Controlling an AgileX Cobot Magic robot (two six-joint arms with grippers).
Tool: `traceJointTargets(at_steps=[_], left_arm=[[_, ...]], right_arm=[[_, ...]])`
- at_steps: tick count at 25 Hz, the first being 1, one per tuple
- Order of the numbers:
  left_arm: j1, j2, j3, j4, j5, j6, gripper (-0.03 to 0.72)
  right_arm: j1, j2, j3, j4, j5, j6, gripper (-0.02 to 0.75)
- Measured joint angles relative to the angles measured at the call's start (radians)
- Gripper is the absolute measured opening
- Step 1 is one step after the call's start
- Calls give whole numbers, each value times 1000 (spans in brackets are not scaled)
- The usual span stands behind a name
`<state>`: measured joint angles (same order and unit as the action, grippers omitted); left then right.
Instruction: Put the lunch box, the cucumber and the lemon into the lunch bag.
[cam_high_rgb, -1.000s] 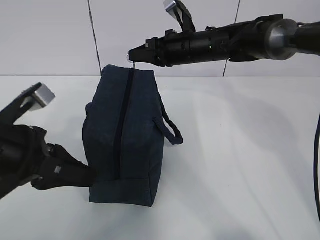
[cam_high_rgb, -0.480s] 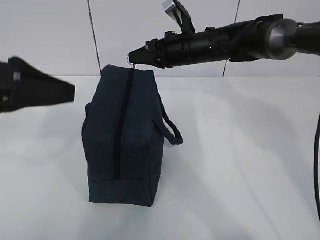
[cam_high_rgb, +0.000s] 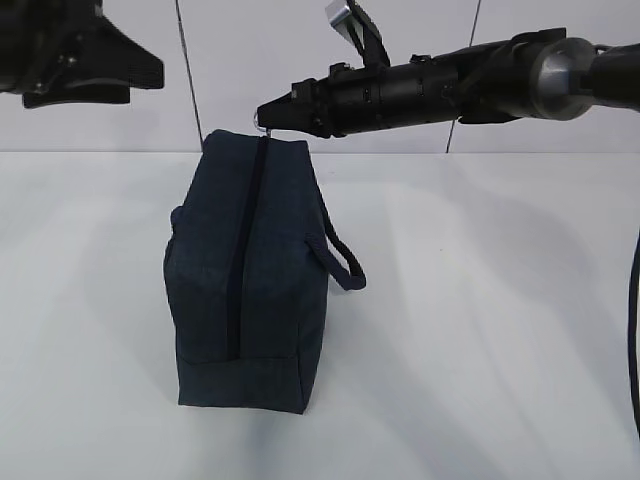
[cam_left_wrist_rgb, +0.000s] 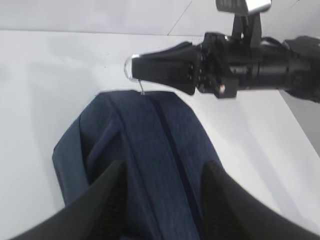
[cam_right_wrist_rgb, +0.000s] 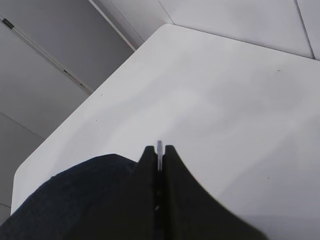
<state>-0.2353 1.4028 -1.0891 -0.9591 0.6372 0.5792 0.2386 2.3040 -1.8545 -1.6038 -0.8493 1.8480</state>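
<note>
— So where's the lunch bag (cam_high_rgb: 247, 275)?
— Mid-table, zipped. Right gripper (cam_high_rgb: 268, 113) pinches its ring pull (cam_left_wrist_rgb: 131, 67) at twelve o'clock; left gripper (cam_left_wrist_rgb: 160, 200) hangs released above.
— Next?
— Probably drawing the zipper open.

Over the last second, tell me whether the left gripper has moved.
Yes. The left gripper has risen from low beside the lunch bag base to above the bag's top, upper left in the exterior view.

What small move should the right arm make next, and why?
Probably pull the ring slowly along the zipper toward the bag's near end. The right gripper is shut on the ring at the far end, and the bag looks zipped, with no food in view.
</note>
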Motion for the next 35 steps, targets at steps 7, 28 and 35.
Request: traceJointTargets(at_steps=[7,28,35], left_arm=[[0,246,-207,62,80,-79,355],[-32,476,-367,167,136,-152,391],[-48,477,-367,167,134,-145,218]], right_arm=[[0,0,0,7,0,5,20],[0,0,0,26,-2,5,20],[0,0,0,28,-2,5,20]])
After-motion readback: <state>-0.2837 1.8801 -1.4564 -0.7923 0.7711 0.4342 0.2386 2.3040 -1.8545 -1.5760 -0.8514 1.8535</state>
